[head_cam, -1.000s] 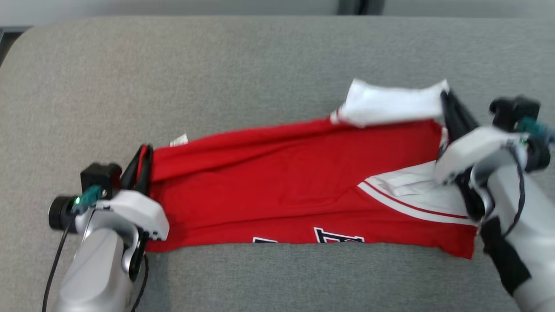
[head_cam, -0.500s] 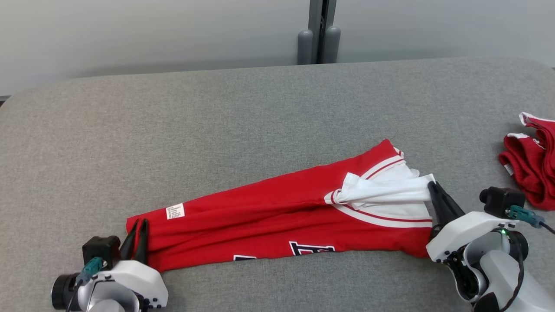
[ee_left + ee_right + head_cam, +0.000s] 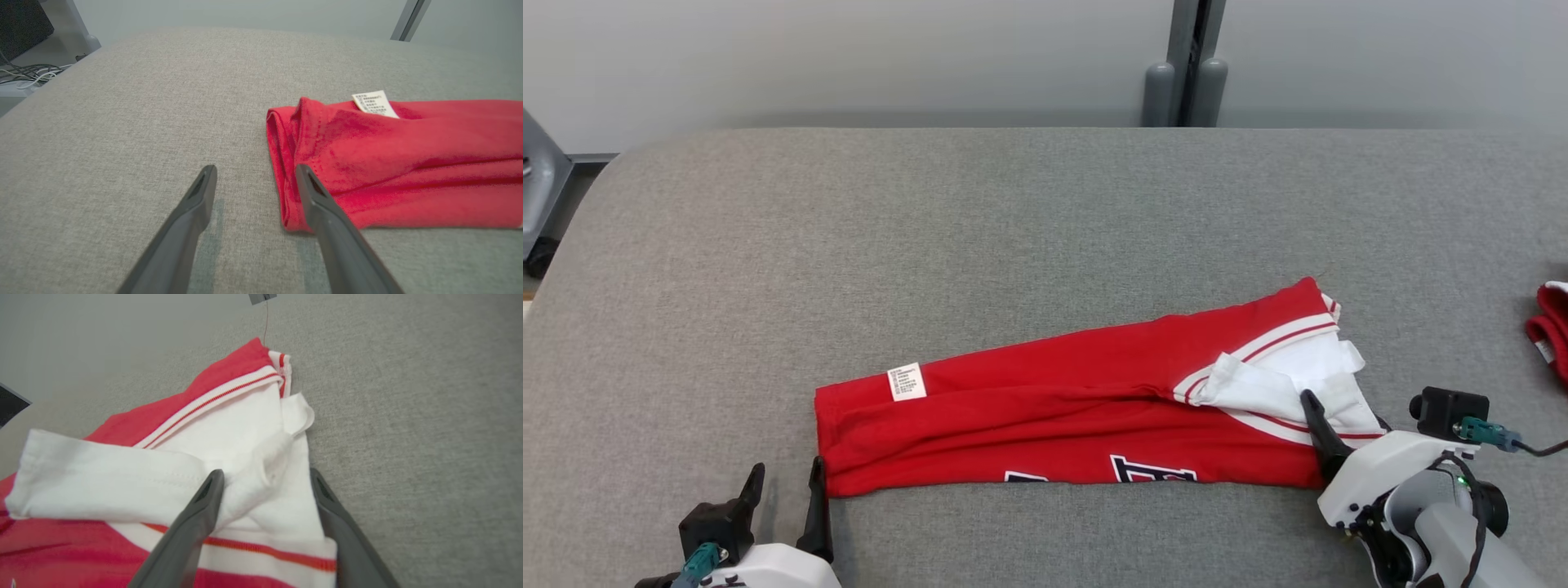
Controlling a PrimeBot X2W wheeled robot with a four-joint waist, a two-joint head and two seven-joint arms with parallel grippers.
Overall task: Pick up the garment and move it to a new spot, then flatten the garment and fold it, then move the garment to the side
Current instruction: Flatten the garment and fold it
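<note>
Garment (image 3: 1078,425): red jersey, folded into a long band, lying flat on the grey padded surface (image 3: 1013,245), toward 6 o'clock in the head view.

Long axis: roughly 9-to-3 o'clock, right end tipped a little toward 2. Care label (image 3: 907,381) end points to 9. White sleeve (image 3: 1282,384) end points to 3.

My left gripper (image 3: 255,168): fingers spread, nothing between them, the inner one just at the band's 9 o'clock corner. My right gripper (image 3: 265,473): fingers spread to either side of the loose white sleeve cloth, not pinching it.

Handling, my judgement: light, soft knit with no stiffness, so it will sag and drag layers along. The sleeve is rumpled and will flop if lifted alone. Best holds look like the two short ends, pinching all layers at the corners, so the band stays taut between my hands.

A second red cloth (image 3: 1550,327) lies well apart at 3 o'clock.
</note>
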